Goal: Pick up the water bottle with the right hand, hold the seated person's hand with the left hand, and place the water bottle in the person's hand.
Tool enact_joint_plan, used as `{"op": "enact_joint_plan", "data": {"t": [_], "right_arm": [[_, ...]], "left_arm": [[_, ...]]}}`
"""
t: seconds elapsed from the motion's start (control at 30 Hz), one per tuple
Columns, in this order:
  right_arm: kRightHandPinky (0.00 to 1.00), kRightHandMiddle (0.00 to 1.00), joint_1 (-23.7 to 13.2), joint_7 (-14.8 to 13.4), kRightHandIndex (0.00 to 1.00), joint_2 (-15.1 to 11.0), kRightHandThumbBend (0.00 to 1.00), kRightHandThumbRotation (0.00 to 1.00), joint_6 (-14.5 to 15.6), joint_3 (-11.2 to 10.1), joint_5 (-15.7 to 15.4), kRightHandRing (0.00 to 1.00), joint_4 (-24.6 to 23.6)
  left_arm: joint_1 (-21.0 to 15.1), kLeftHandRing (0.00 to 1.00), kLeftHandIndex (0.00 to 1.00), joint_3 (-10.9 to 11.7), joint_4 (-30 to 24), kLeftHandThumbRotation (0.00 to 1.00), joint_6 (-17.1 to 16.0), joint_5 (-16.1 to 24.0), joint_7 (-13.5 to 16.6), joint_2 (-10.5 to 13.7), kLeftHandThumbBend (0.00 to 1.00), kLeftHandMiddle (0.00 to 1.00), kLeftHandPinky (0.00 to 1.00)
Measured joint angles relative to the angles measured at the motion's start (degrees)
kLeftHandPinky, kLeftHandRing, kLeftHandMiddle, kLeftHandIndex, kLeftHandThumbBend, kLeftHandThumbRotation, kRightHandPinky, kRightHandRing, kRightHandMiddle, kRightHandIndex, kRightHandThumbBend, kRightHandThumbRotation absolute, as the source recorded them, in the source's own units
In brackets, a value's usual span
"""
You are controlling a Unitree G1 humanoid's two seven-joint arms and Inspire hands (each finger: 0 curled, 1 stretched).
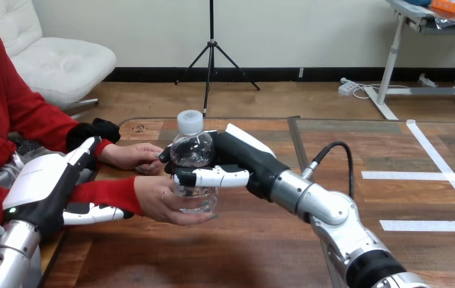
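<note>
A clear water bottle (192, 151) with a white cap stands upright over the middle of the table. My right hand (237, 157) is shut on it, fingers and thumb wrapped round its body from the right. The bottle's base sits in the person's hand (166, 201), which is palm up and cups it from below. My left hand (48, 186) is at the left by that arm's red sleeve, fingers and thumb open. The person's other hand (130, 155) rests on the table behind, just left of the bottle.
The wooden table (255, 252) stretches to the right, with white tape lines (435, 175) on its right part. The person sits at the left side, both forearms reaching over the table's left edge.
</note>
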Motion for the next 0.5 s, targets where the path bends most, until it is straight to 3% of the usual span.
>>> {"op": "enact_joint_plan", "data": {"t": [0.5], "right_arm": [[0.49,0.61,0.46,1.33,0.63,-1.08,1.0,0.64,-0.07,-1.22,1.98,0.57,-2.07]], "left_arm": [[-0.56,1.0,1.0,-0.01,0.0,0.76,-0.59,-0.04,-0.73,-0.02,1.0,1.0,0.93]]}}
